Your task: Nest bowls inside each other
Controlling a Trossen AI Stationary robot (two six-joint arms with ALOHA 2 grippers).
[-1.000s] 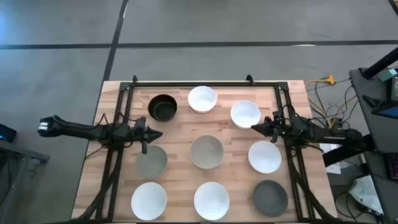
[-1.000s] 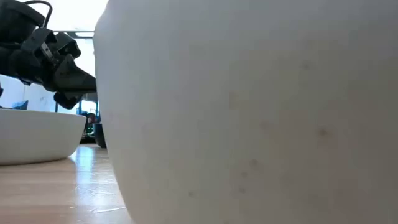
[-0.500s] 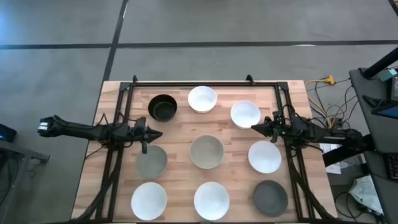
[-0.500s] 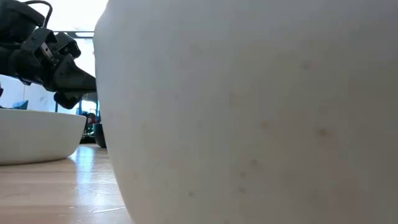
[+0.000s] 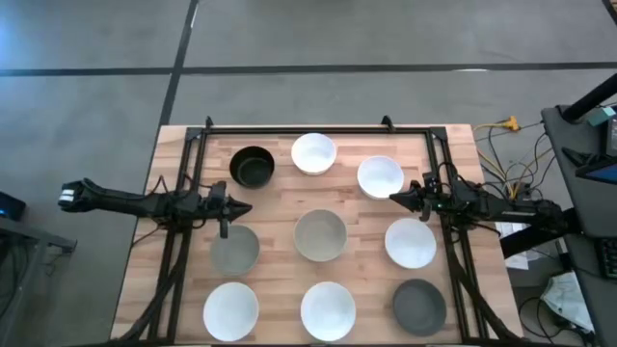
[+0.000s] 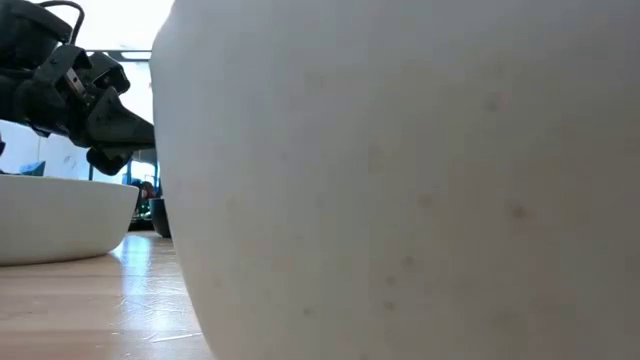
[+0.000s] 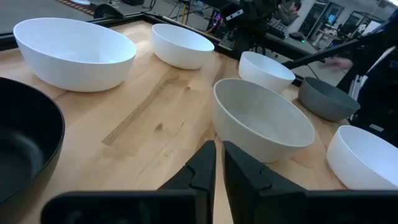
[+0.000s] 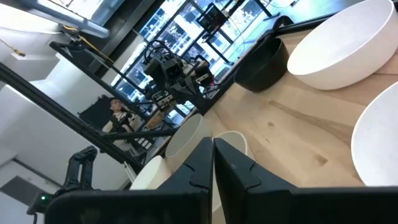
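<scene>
Nothing changed across the second: the bowls (image 5: 320,234) lay in the same spots on the table (image 5: 280,198), and neither the left gripper (image 5: 238,208) nor the right gripper (image 5: 396,199) shifted.

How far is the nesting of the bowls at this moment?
Nothing looks done: all nine bowls sit apart on the table, none inside another. Nothing is in hand: the left gripper between the black bowl and a grey-green bowl, and the right gripper beside a white bowl, are shut and empty. All nesting remains.
</scene>
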